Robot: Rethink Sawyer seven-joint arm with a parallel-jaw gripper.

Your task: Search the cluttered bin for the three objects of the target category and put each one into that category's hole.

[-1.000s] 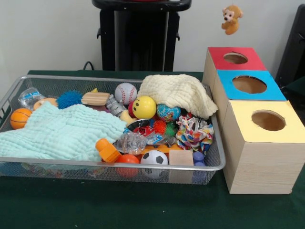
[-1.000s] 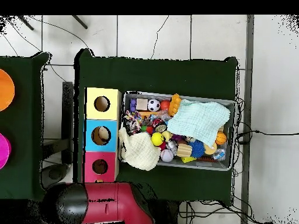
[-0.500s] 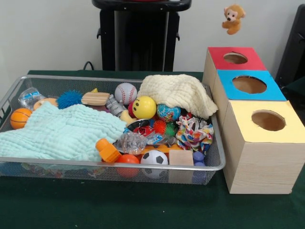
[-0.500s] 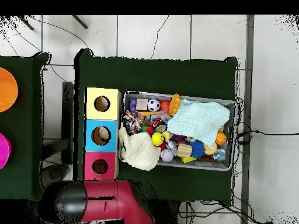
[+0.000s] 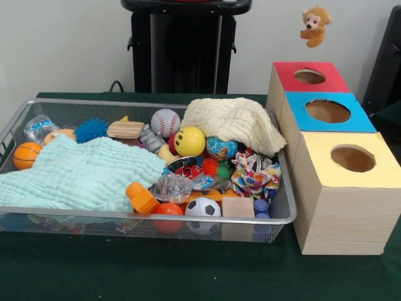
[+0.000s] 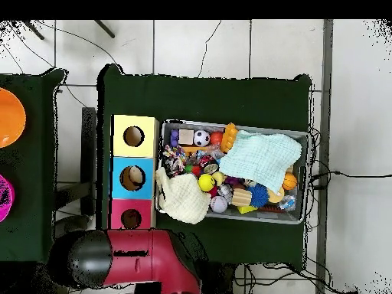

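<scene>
A small brown plush monkey [image 5: 314, 25] hangs in the air at the top right of the front view, above and behind the red-topped box [image 5: 285, 72]; what holds it lies beyond the picture's top edge. The overhead view shows only the red and black arm [image 6: 130, 259] beside the red box [image 6: 119, 218], and the gripper is hidden beneath it. Blue-topped [image 5: 294, 103] and yellow-topped [image 5: 313, 147] boxes stand in a row with the red one, each with a round hole. A pale object lies inside the blue box's hole [image 6: 135, 177].
The wire bin [image 5: 156, 216] holds a mint cloth [image 5: 81, 175], a cream cloth [image 5: 235, 122], a baseball [image 5: 165, 122], a yellow smiley ball [image 5: 190, 141], a soccer ball [image 5: 203, 207], a basketball [image 5: 26, 155] and several other toys. A black stand [image 5: 185, 47] rises behind it.
The plush monkey has drifted a little to the right in the front view. In the overhead view the arm has swung slightly up toward the red box.
</scene>
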